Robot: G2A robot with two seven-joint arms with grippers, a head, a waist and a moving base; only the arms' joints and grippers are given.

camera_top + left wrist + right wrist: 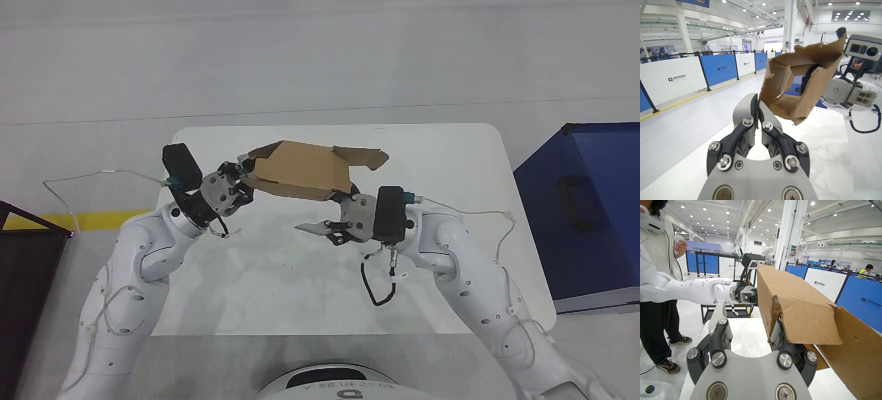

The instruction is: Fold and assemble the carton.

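Brown carton (pixel 300 170): half-erected, flaps loose, edges ragged, tilted, aloft over table (pixel 300 280).

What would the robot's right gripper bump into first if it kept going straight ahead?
Probably the brown cardboard carton: its wall edge hangs between the fingers of the open right gripper, one finger tucked under it. Farther along sits the left gripper, clamped on the carton.
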